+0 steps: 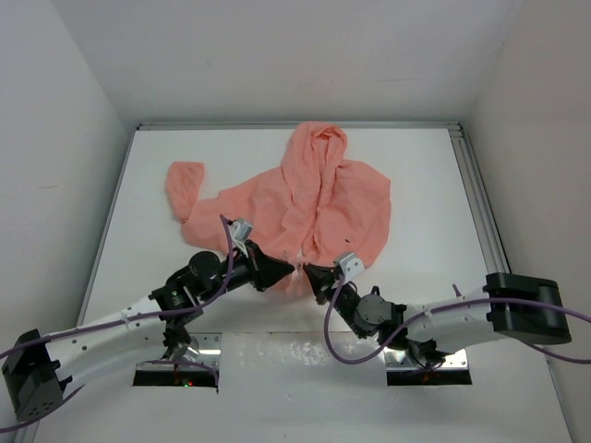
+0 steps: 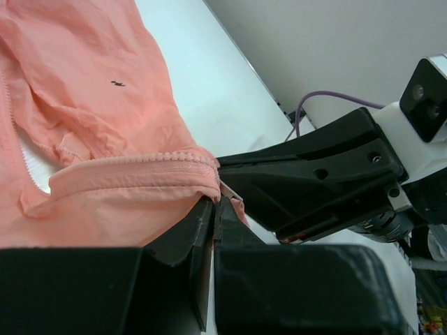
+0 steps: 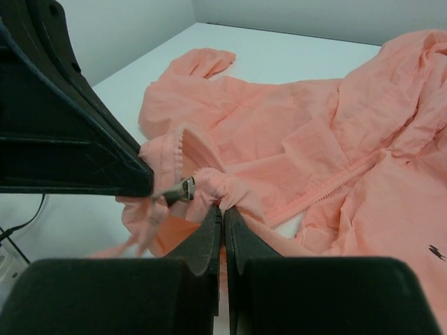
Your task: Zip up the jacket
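Observation:
The salmon-pink jacket (image 1: 323,198) lies spread on the white table, hood at the far side, front open. Both grippers meet at its near hem. My left gripper (image 1: 292,268) is shut (image 2: 218,202) on the metal zipper pull (image 3: 183,188) at the bottom of the zipper. My right gripper (image 1: 309,270) is shut (image 3: 223,209) on a bunch of hem fabric right beside the slider. Above them the zipper teeth (image 3: 335,185) stand apart, with white table showing in the gap. A tiny dark mark (image 2: 118,84) sits on one front panel.
One sleeve (image 1: 185,185) stretches out to the far left. White walls close the table in on three sides, with a metal rail (image 1: 476,194) along the right edge. Purple cables (image 1: 226,242) loop over both arms.

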